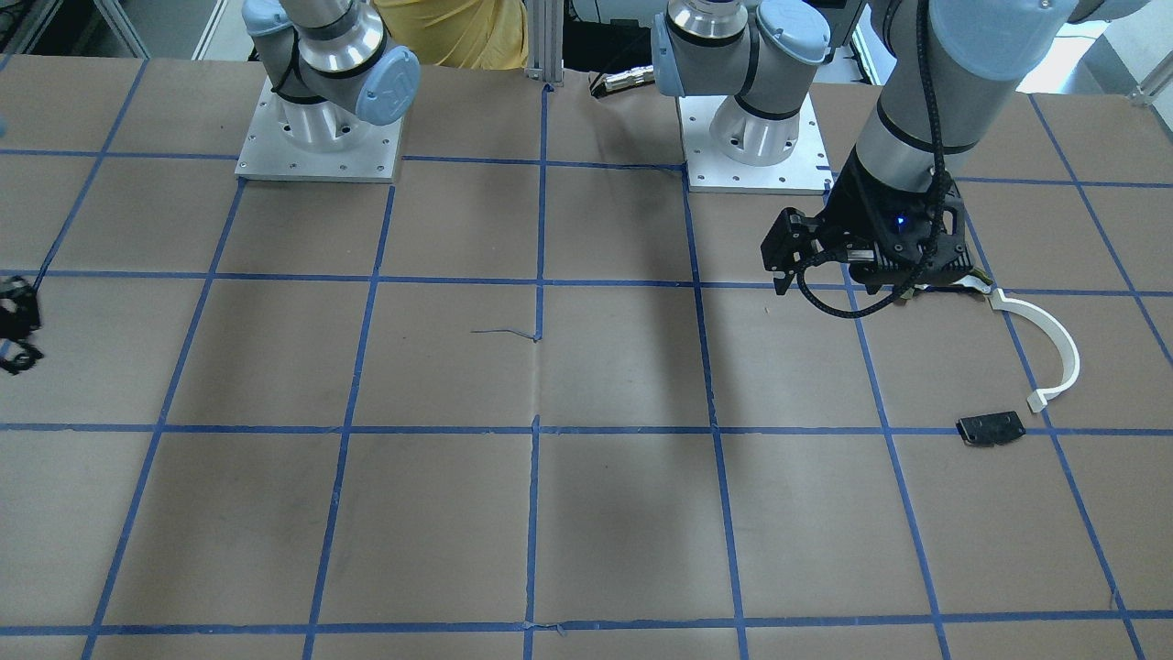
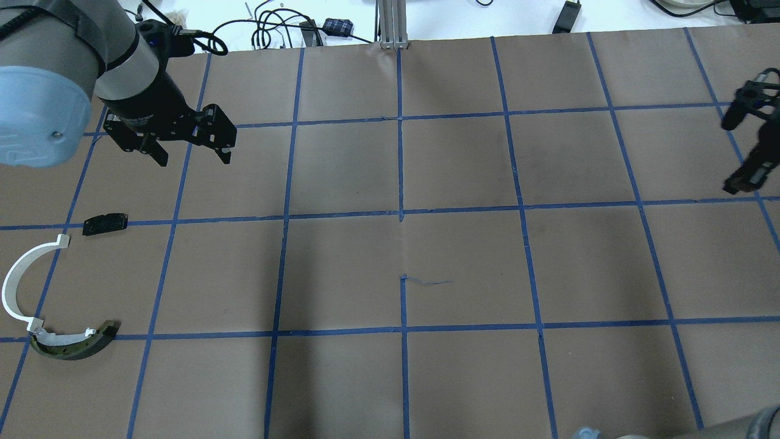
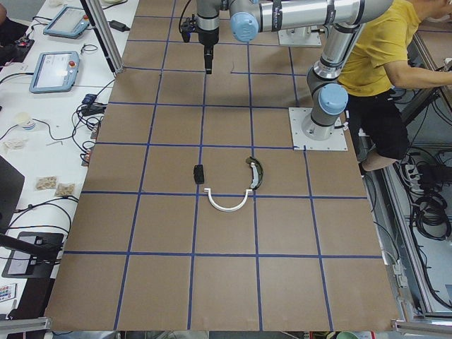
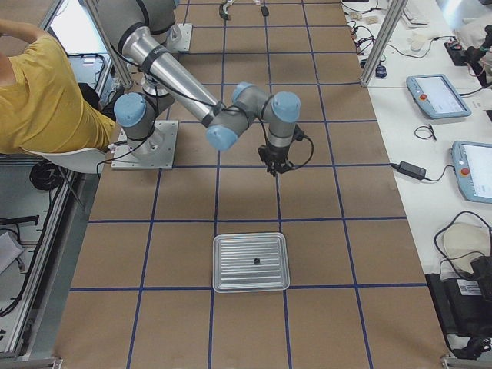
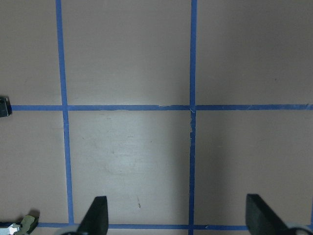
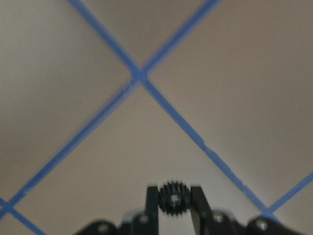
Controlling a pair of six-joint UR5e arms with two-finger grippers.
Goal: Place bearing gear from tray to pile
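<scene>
Black and finely toothed, the bearing gear (image 6: 171, 196) sits pinched between the two fingertips of the right pincer (image 6: 173, 201). Its jaws are closed down to the gear's own width, over bare brown paper and blue tape lines. In the right-side view this pincer hangs above the surface (image 2: 463, 262) with the metal tray (image 4: 251, 290) well apart at its 6 o'clock; one small dark part (image 4: 256, 262) lies in the tray. The pick therefore looks done, and the carry is the step in hand. Farther off, at about 8 o'clock in the overhead view, lies the pile (image 2: 38, 329): a white curved arc (image 2: 15, 274), a dark curved piece (image 2: 73, 347) lying against the arc's lower end, and a flat black plate (image 2: 105, 224) just beside its upper end at 2 o'clock. Beyond the plate, at its 1 o'clock, the left pincer (image 5: 177, 215) hovers spread wide and holds nothing. The next move calls for a long traverse across the surface toward the pile, then a descent close to the paper in the open middle before letting go. A low release seems wise, since a round gear may roll, and the path should keep clear of the left arm.
</scene>
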